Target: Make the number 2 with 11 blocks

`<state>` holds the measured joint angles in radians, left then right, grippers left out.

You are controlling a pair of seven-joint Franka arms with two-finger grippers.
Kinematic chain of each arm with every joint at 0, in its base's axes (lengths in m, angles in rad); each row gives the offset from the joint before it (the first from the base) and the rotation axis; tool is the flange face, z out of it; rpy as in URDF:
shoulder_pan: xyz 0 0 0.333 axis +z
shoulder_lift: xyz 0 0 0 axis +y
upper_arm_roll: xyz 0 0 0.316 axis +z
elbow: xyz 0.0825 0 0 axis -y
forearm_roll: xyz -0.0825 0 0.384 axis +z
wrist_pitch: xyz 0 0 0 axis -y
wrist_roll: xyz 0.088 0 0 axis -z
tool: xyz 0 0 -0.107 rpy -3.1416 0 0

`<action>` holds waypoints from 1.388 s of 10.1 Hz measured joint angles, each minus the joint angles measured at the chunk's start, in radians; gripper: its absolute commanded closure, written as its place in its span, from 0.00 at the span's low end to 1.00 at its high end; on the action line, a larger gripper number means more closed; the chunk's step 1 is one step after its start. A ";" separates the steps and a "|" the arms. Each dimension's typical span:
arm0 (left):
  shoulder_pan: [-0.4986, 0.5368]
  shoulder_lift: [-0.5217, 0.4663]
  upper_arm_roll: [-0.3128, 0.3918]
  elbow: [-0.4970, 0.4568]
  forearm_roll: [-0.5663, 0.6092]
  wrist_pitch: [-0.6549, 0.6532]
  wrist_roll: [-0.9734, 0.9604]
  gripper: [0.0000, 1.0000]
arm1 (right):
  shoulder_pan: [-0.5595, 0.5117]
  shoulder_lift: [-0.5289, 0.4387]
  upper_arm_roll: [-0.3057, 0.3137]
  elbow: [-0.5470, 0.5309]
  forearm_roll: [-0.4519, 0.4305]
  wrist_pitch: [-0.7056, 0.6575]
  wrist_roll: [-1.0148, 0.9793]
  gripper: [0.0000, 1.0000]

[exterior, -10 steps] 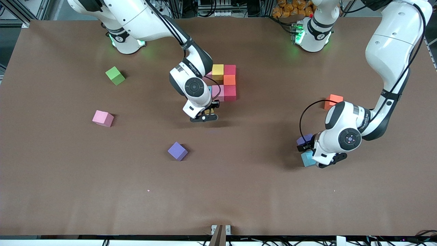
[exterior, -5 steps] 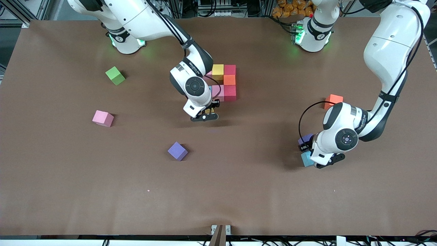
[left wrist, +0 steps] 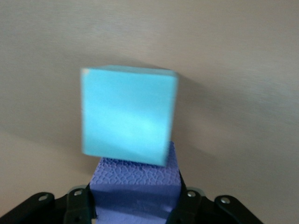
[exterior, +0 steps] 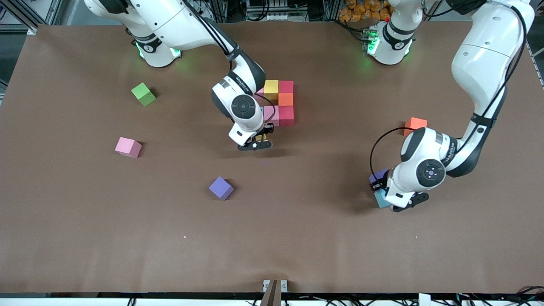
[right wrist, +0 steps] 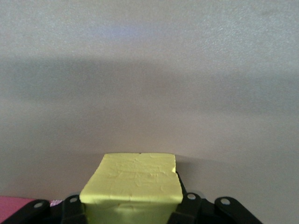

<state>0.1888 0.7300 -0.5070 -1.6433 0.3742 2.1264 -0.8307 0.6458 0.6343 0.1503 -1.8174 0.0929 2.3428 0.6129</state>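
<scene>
Two grips matter: the left gripper is clamped on a purple block touching a light blue block, which may get dragged askew, while the right gripper, holding a yellow block, apparently hangs just beside the partial number 2.

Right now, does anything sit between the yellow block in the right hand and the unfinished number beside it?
Nothing visible does. The right hand is shut on the yellow block, just on the front-camera side of the block cluster, right up against it. The left hand, shut on a purple block, is nowhere near.
</scene>
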 measured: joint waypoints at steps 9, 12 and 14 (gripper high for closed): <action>-0.198 -0.004 -0.005 0.117 0.000 0.001 -0.079 0.52 | -0.014 -0.110 -0.015 0.007 0.000 -0.068 0.003 0.00; -0.313 -0.003 -0.003 0.174 -0.003 0.002 -0.176 0.58 | -0.109 -0.141 -0.020 0.033 -0.003 -0.090 -0.147 0.00; -0.363 0.001 0.001 0.206 -0.005 0.002 -0.234 0.60 | -0.190 -0.141 -0.023 0.071 -0.004 -0.123 -0.362 0.00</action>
<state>-0.1737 0.7311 -0.5065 -1.4370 0.3692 2.1283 -1.0646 0.4563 0.4934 0.1273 -1.7460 0.0885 2.2200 0.2512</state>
